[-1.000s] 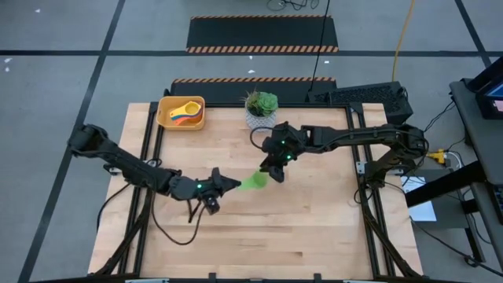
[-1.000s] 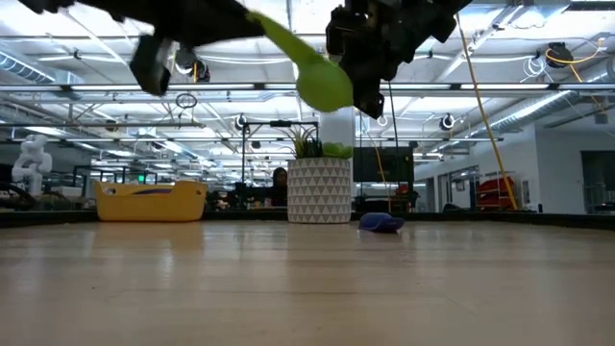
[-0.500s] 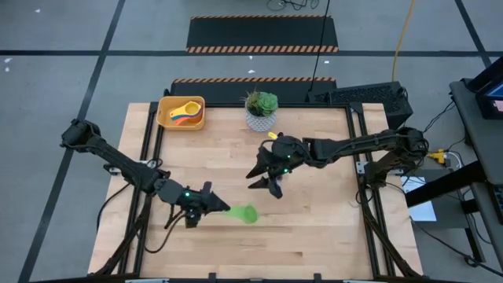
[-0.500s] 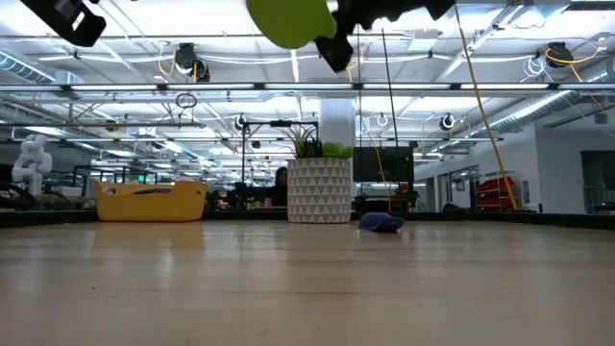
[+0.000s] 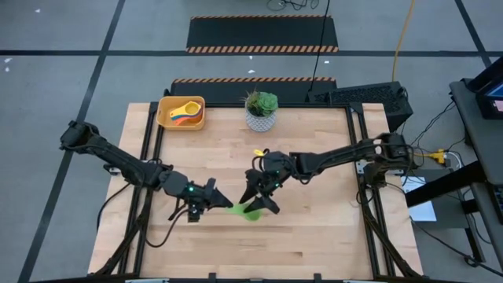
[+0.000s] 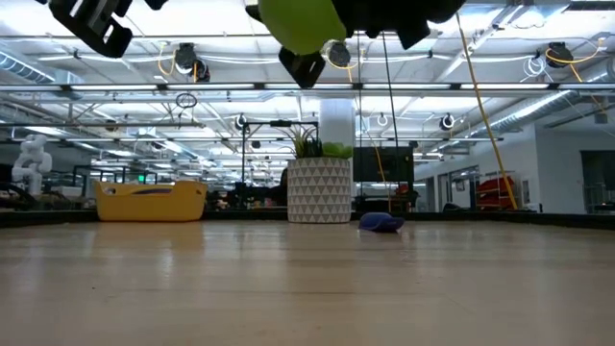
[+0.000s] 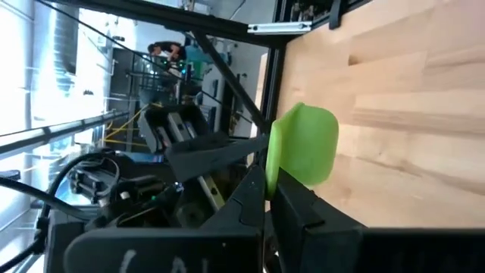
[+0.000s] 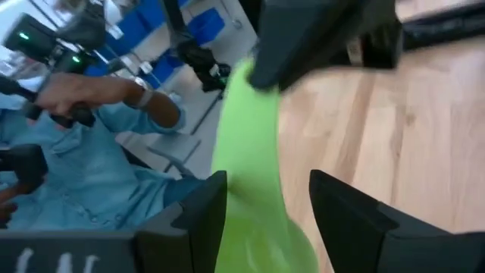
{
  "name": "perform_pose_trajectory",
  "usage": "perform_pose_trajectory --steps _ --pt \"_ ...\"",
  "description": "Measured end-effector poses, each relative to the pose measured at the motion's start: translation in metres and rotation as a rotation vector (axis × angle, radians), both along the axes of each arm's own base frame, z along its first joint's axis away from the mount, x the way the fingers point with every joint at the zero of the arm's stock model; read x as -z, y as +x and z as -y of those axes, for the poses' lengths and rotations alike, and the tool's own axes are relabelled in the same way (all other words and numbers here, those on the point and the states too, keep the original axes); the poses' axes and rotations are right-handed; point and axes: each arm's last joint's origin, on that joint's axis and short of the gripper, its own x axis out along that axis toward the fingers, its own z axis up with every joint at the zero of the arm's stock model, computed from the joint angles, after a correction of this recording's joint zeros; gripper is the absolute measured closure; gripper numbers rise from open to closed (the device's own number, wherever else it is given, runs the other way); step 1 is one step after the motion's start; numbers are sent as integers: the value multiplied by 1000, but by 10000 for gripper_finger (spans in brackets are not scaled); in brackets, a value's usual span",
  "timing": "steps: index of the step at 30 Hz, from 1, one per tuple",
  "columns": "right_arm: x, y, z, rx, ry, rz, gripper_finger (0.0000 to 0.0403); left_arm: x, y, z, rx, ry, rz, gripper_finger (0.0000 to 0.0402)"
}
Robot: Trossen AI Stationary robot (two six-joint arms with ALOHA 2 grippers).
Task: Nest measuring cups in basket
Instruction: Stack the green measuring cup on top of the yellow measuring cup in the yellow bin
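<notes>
Since a second ago, both arms have moved toward the lower middle of the high view. Left end effector (image 5: pixel 222 201) is clamped on the green measuring cup (image 5: pixel 250 211) by its handle, held above the table (image 5: pixel 314 228). Right end effector (image 5: pixel 259 198) stands with fingers apart on either side of that cup. Upper left, the basket (image 5: pixel 167 118) holds other measuring cups (image 5: pixel 187 114).

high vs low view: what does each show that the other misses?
High view only: cups inside the basket, and the left claw shut on the green cup's handle, with the right claw open beside the cup. Low view only: a dark blue cup lying on the table. Both: basket, plant pot, green cup.
</notes>
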Motion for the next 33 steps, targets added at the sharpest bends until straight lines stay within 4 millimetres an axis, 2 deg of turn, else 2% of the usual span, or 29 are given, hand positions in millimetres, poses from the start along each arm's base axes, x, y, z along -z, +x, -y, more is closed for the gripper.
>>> perform_pose_trajectory --steps 3,6,11,14,19,25,29,33 --pt "1 3 2 -18 18 16 226 1 1 -3 -9 6 -6 389" --pt "2 3 2 -24 23 11 250 1 1 -4 -12 20 -5 387" --pt "1 2 1 -68 18 43 340 0 2 -5 -11 16 4 394" --pt "-1 3 1 -83 9 70 390 -3 3 -6 -48 0 36 365" --pt "-4 3 1 -78 1 111 397 -7 4 -10 -236 -26 75 280" --pt "-22 -5 4 -66 0 138 400 -11 -8 -3 -628 17 122 202" --pt "-39 -11 13 34 -11 174 401 -12 -23 19 -677 50 140 191" --pt "-42 -11 26 160 0 161 401 -12 -36 40 -608 -91 142 203"
